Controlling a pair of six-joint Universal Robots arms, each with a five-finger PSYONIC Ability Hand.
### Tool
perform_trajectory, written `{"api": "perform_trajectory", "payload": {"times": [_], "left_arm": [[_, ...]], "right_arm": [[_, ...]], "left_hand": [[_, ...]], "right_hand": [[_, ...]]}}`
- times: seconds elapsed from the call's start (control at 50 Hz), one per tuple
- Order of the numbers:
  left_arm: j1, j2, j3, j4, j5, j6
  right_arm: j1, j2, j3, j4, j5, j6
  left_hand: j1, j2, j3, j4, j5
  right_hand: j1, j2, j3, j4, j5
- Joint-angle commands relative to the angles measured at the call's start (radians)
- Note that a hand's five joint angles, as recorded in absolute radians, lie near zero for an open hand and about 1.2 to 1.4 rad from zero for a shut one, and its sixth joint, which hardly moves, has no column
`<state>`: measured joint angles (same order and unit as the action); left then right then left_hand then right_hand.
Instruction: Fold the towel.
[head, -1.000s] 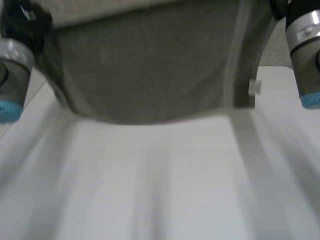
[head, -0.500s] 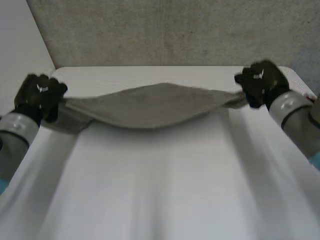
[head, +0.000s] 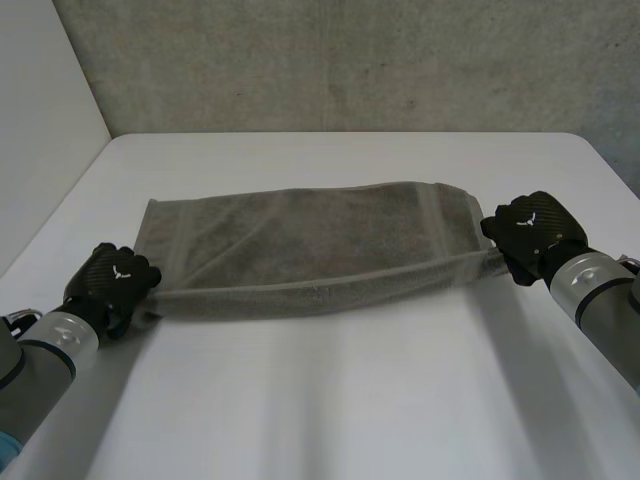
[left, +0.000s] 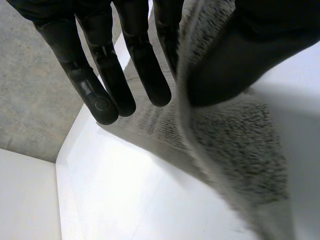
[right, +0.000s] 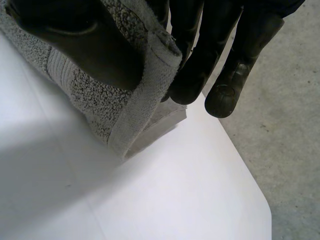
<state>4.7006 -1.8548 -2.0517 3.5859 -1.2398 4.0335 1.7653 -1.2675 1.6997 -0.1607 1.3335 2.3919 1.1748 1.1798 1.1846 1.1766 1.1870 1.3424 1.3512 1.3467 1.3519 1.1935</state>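
No readable text or labels

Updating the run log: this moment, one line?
towel: stretched across table | left hand: pinching left end | right hand: pinching right end

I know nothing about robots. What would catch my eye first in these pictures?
A grey towel lies stretched across the middle of the white table. A black hand pinches each end of its near edge: the left hand at the left corner, the right hand at the right corner. In each wrist view the cloth is squeezed between thumb and fingers.
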Motion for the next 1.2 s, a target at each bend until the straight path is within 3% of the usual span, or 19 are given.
{"api": "perform_trajectory", "payload": {"times": [0.02,0.04,0.1,0.26,0.42,0.52,0.64,0.74,0.9,0.96,1.06,1.2], "left_arm": [[0.000,0.011,-0.028,-0.003,-0.004,0.001],[0.000,0.011,-0.028,-0.003,-0.004,0.001],[0.009,0.022,-0.038,-0.009,-0.006,0.004],[0.044,0.163,-0.061,-0.041,-0.003,-0.001],[0.059,0.413,-0.085,-0.102,0.005,-0.018],[0.070,0.571,-0.065,-0.189,0.035,-0.059],[0.069,0.582,-0.061,-0.194,0.105,-0.103],[0.069,0.459,-0.051,-0.193,0.140,-0.111],[0.003,0.045,0.178,-0.191,0.111,-0.094],[-0.011,-0.014,0.226,-0.193,0.097,-0.094],[-0.034,-0.214,0.436,-0.190,0.033,-0.097],[-0.079,-0.363,0.631,-0.190,-0.036,-0.102]], "right_arm": [[-0.003,0.010,-0.003,0.001,0.007,0.001],[-0.003,0.010,-0.003,0.001,0.007,0.001],[-0.004,0.008,-0.005,0.004,0.009,0.003],[-0.007,-0.029,-0.005,0.055,0.010,-0.004],[-0.050,-0.159,-0.060,0.254,-0.014,-0.007],[-0.096,-0.276,-0.139,0.424,-0.094,-0.017],[-0.122,-0.282,-0.187,0.507,-0.162,-0.027],[-0.118,-0.187,-0.213,0.515,-0.172,-0.030],[-0.076,0.077,-0.343,0.521,-0.157,-0.030],[-0.066,0.137,-0.388,0.521,-0.142,-0.025],[-0.006,0.351,-0.564,0.485,-0.024,0.006],[0.036,0.463,-0.672,0.278,0.064,0.009]], "left_hand": [[-0.134,-0.139,-0.144,-0.135,-0.320],[-0.133,-0.138,-0.143,-0.135,-0.320],[0.221,0.216,0.211,0.219,0.034],[0.221,0.216,0.212,0.220,0.035],[0.221,0.216,0.212,0.220,0.035],[0.221,0.216,0.212,0.220,0.035],[0.221,0.216,0.212,0.220,0.035],[0.221,0.216,0.212,0.220,0.035],[0.221,0.216,0.212,0.220,0.035],[0.221,0.216,0.212,0.220,0.035],[0.221,0.216,0.212,0.220,0.035],[0.221,0.216,0.212,0.220,0.035]], "right_hand": [[0.054,0.045,0.050,0.044,0.028],[0.054,0.045,0.050,0.044,0.028],[0.054,0.045,0.050,0.044,0.028],[0.054,0.045,0.050,0.044,0.028],[0.054,0.045,0.050,0.044,0.028],[0.054,0.045,0.050,0.044,0.028],[0.054,0.045,0.050,0.044,0.028],[0.054,0.045,0.050,0.044,0.028],[0.054,0.045,0.050,0.044,0.028],[0.054,0.045,0.050,0.044,0.028],[0.054,0.045,0.050,0.044,0.028],[0.054,0.045,0.050,0.044,0.028]]}}
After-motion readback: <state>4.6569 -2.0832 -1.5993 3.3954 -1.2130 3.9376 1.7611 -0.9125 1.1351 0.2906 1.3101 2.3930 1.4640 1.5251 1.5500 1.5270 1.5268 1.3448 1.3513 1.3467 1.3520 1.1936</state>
